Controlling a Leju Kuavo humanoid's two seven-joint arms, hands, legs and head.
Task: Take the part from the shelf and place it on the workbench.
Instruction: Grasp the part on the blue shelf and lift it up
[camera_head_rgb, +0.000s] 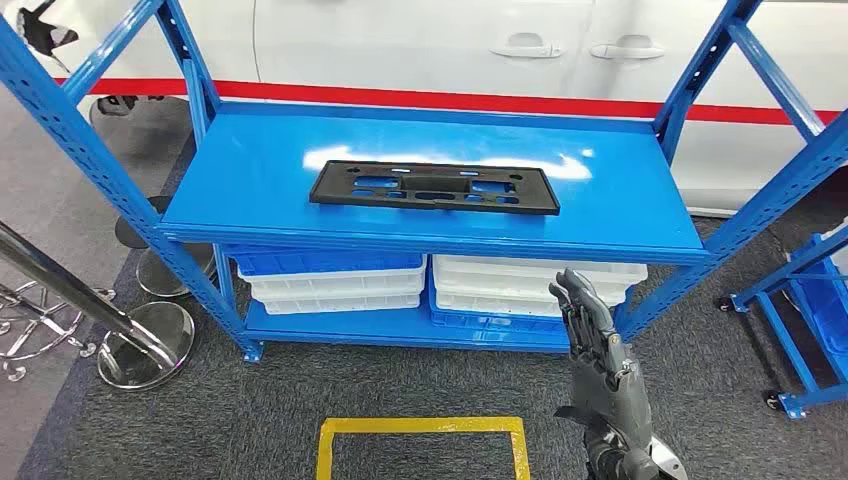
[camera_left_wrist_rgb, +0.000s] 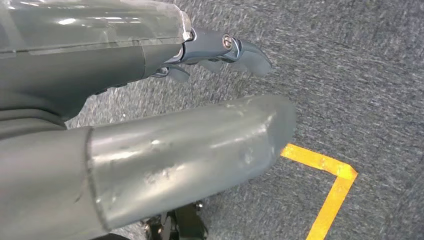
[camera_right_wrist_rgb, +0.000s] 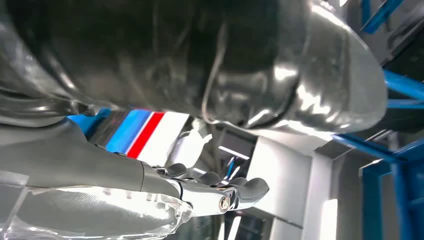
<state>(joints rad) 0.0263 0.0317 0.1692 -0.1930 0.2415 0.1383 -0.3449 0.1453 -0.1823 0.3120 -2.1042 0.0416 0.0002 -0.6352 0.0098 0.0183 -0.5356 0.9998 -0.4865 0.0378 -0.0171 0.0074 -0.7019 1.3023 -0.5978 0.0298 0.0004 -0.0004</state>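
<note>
A flat black plastic part (camera_head_rgb: 434, 187) with several cut-outs lies across the middle of the blue shelf (camera_head_rgb: 250, 170) top. My right hand (camera_head_rgb: 598, 365) is raised in front of the shelf's lower right, below the part, fingers straight and apart, holding nothing. The right wrist view has its thumb (camera_right_wrist_rgb: 250, 60) and its fingers (camera_right_wrist_rgb: 220, 192) extended with nothing between them. In the left wrist view my left hand (camera_left_wrist_rgb: 190, 115) hangs over the grey carpet, thumb and fingers (camera_left_wrist_rgb: 235, 47) apart and empty.
White and blue bins (camera_head_rgb: 335, 280) are stacked on the lower shelf. A white car with a red stripe (camera_head_rgb: 450, 100) stands behind. Chrome stool bases (camera_head_rgb: 140, 345) sit at the left, a blue cart (camera_head_rgb: 810, 330) at the right. Yellow floor tape (camera_head_rgb: 420, 440) marks a square.
</note>
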